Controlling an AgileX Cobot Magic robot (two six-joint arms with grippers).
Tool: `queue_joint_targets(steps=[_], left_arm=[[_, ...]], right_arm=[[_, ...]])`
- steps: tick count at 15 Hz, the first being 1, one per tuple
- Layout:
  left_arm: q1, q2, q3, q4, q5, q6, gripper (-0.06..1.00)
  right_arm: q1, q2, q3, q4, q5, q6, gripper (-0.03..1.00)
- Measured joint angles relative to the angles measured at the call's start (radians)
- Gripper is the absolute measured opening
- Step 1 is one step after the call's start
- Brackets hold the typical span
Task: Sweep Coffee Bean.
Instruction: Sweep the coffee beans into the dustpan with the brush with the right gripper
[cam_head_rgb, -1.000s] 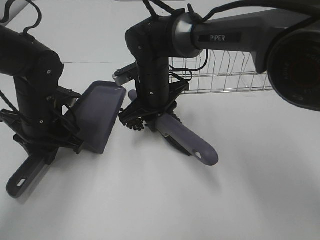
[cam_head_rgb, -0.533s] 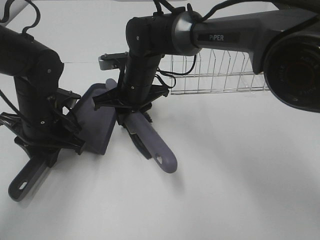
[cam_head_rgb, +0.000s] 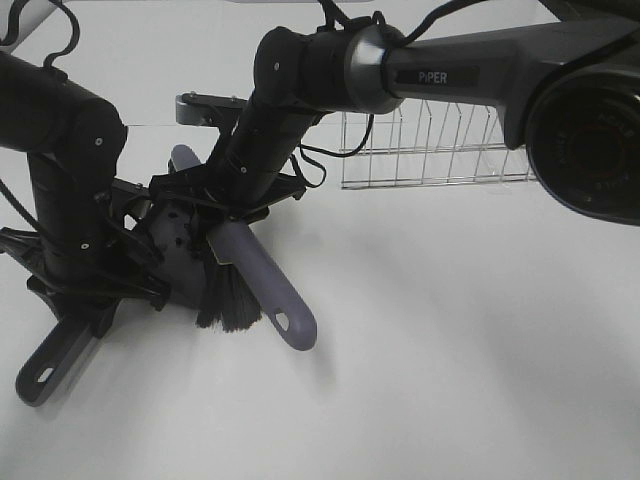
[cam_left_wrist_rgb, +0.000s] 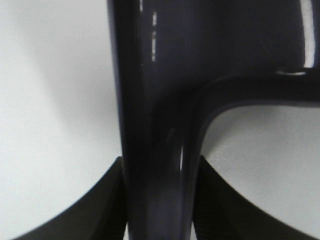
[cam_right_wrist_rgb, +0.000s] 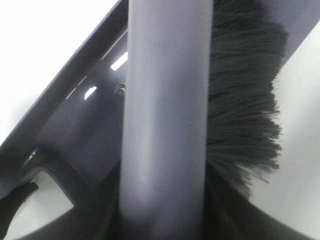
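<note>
Printed in pale letters on the grey shell of the right arm (cam_head_rgb: 470, 65): "PiPER". Clamped with the right claw (cam_right_wrist_rgb: 162, 217) around the grey-purple handle of a brush (cam_head_rgb: 268, 290), fingers pressed to either side of it in the wrist view. Reaching across the middle to the left half of the white tabletop (cam_head_rgb: 450, 350), with the black bristles (cam_head_rgb: 230, 305) splayed at the front edge of the dustpan (cam_head_rgb: 172, 250) and partly over its blade. Pinched likewise in the left claw (cam_left_wrist_rgb: 160, 205): the dustpan's long handle (cam_head_rgb: 45, 368), tight between both fingers, its slotted end low near the tabletop. As for the coffee beans (cam_head_rgb: 180, 215) — only a few tiny dark specks on the dustpan's blade in the high view, just beside the right claw and behind the bristles, too small and shadowed to call with certainty. Hidden elsewhere by arm and brush, so hard to tell beyond that. Behind the right arm, well apart from the dustpan, a wire rack (cam_head_rgb: 440, 150) standing on the tabletop.
</note>
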Motion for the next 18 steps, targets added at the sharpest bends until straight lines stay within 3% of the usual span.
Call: queue_joint_targets(steps=[12,17,18], left_arm=[[0.000,0.000,0.000,0.000,0.000,0.000,0.33],[0.000,0.000,0.000,0.000,0.000,0.000,0.33],[0.000,0.000,0.000,0.000,0.000,0.000,0.33]], right_arm=[[0.000,-0.041,-0.001,0.003,0.016,-0.208,0.27],[0.001,-0.082,-0.001,-0.103,0.015,-0.219,0.27],[0.001,-0.124,-0.001,-0.173,0.015,-0.219,0.27]])
